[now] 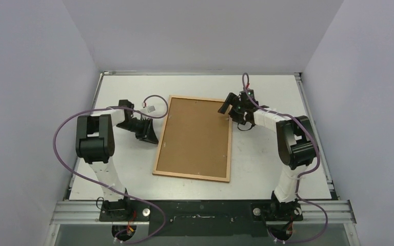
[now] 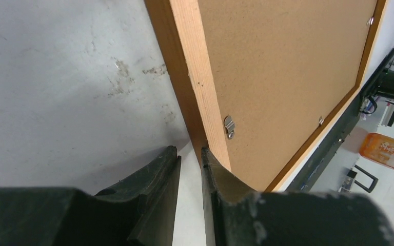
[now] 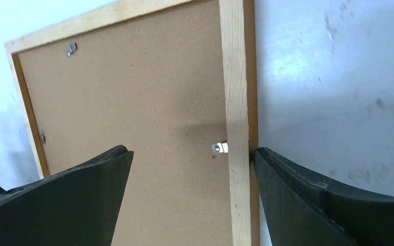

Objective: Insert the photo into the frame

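White bench [image 1: 267, 174], walled on three sides.

Top view: frame [image 1: 192, 176] lies back-up at centre with the backing board [image 1: 195, 136] seated in it. Its long axis runs from far edge to near edge. Left hand [image 1: 151, 134] is just beside its left rail, right hand [image 1: 225, 109] at its far right corner. No photo visible.

Left wrist view: fingers [image 2: 154, 179] nearly together, gripping nothing, tips at the rail's outer face.

Right wrist view: hand wide apart, straddling the right rail.

Judgement: both arms equally near.

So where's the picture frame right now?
From above, the frame lies back-up in the middle of the table, the left gripper beside its left edge and the right gripper over its right edge near the far corner.
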